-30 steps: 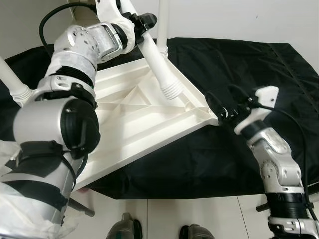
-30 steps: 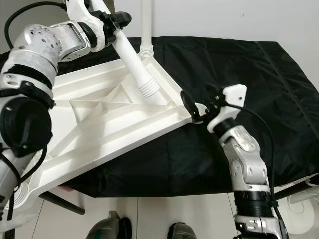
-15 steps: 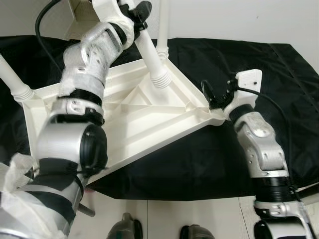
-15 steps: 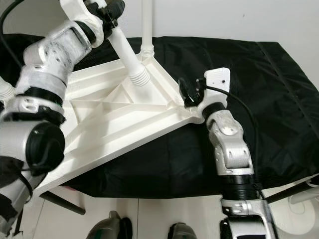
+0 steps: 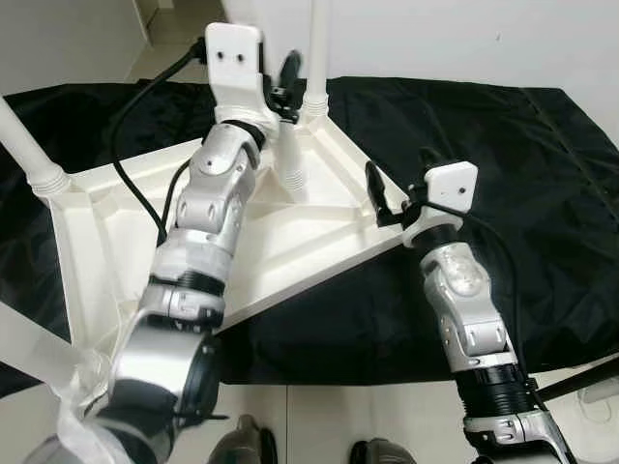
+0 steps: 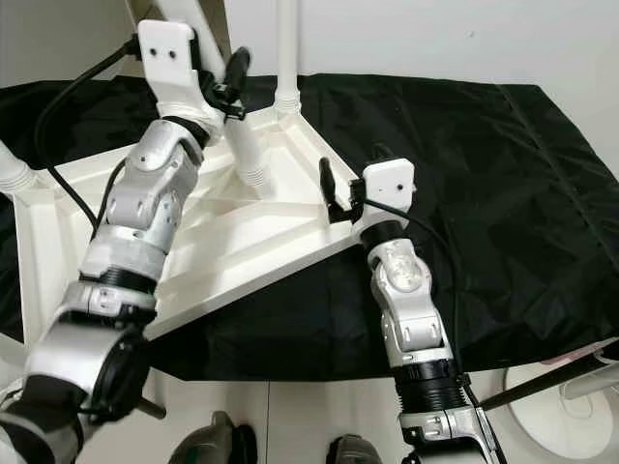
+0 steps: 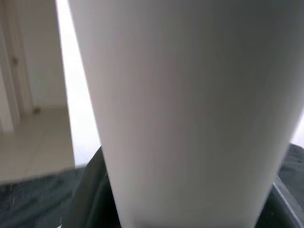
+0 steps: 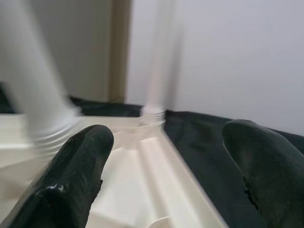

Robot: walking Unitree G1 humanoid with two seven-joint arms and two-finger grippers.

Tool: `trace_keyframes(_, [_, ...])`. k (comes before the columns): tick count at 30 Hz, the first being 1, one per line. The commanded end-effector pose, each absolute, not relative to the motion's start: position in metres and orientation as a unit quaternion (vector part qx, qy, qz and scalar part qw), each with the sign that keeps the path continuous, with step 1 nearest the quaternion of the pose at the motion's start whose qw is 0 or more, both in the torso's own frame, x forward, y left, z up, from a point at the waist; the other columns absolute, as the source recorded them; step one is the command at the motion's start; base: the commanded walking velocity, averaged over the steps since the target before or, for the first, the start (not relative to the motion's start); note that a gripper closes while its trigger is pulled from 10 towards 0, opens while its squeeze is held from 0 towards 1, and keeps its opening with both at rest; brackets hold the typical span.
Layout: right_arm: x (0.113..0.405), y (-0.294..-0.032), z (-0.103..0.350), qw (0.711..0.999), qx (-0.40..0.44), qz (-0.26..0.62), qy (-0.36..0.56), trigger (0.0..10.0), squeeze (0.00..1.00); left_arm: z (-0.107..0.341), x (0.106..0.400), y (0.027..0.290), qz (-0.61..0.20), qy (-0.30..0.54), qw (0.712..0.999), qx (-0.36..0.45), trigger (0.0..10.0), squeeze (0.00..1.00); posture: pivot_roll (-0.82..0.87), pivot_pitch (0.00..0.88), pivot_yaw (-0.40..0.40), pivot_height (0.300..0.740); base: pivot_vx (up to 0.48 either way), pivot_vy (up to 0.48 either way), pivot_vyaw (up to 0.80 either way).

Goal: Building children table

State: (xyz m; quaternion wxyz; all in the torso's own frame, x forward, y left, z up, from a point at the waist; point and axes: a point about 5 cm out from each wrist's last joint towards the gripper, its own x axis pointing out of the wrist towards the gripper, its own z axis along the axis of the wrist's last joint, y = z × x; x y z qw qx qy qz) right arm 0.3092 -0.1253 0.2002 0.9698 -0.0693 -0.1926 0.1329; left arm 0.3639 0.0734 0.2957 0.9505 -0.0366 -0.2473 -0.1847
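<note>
Tabletop [image 5: 261,242], white plastic and flipped upside down so the ribbed underside faces up, is lying across the middle of the frame on a black cloth [image 5: 503,126]. That way up is presumably what lets the legs go into the corner sockets from above. Nearest the camera, the right gripper [image 5: 385,193] is sitting at the tabletop's right-hand corner, center right, fingers spread apart in the right wrist view and pinching nothing. My guess is it's bracing that corner so the top isn't sliding around. Further back, upper center, the left gripper [image 5: 283,85] is pinching a loose leg [image 5: 289,159], tilting it with the threaded end pointing down at the underside, looks like it's hunting for a socket. Right behind that, one leg [image 5: 316,48] is already standing upright in the far corner, and another leg [image 5: 29,145] is rising at the upper left corner.
</note>
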Motion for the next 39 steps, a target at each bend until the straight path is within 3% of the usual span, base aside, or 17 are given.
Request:
trace_keyframes(1, [0.305, -0.113, 0.191, 0.963, -0.085, 0.181, -0.181, 10.0, 0.00, 0.299, 0.353, 0.062, -0.205, -0.274, 0.940, -0.017, 10.0, 0.00, -0.09, 0.009, 0.047, 0.740, 0.000, 0.000, 0.00])
trace_keyframes(9, [0.308, -0.099, 0.183, 0.950, -0.113, 0.231, -0.177, 10.0, 0.00, 0.302, 0.324, 0.031, -0.261, -0.318, 0.911, 0.017, 10.0, 0.00, -0.07, 0.009, 0.037, 0.740, 0.000, 0.000, 0.00])
trace_keyframes(39, [0.342, -0.090, 0.209, 0.942, -0.113, 0.215, -0.231, 10.0, 0.00, 0.302, 0.302, -0.001, -0.298, -0.321, 0.899, 0.003, 10.0, 0.00, -0.06, 0.000, 0.032, 0.740, 0.000, 0.000, 0.00])
